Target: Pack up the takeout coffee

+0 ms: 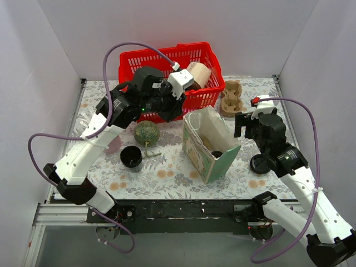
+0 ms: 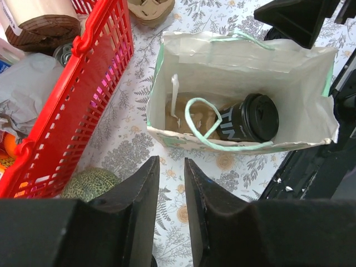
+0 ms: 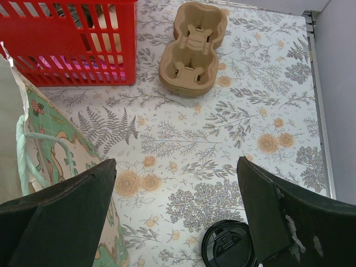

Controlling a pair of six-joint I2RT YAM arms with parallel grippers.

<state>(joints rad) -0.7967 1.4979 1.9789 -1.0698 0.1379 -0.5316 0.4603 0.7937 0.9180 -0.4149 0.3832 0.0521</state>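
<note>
Farthest left of the green-printed white paper bag [image 1: 199, 154], a black cup [image 1: 131, 158] stands upright on the floral tablecloth [image 1: 167, 175], and a round green netted melon [image 1: 147, 132] sits between that cup and the bag. Behind the melon, left of and behind the bag, is the red plastic slatted basket [image 1: 161, 53] with a mix of goods in it. My left gripper [image 2: 171, 167] hangs above the cloth just left of the bag, near the basket's front wall; its black fingers [image 2: 146, 192] stand a narrow gap apart with nothing between them. The bag itself stands open-mouthed, its pale green cord handles [image 2: 194, 119] drooping inward, and the black lidded takeout coffee cup [image 2: 250, 118] stands upright in a brown pulp carrier inside the bag, lid up. Behind and right of the bag rests a brown moulded-pulp cup carrier [image 1: 231, 97]. My right gripper [image 3: 175, 167] hovers just right of the bag, spread wide and empty. A round black plastic lid [image 3: 228, 245] lies flat on the cloth right of the bag, beneath that gripper.
</note>
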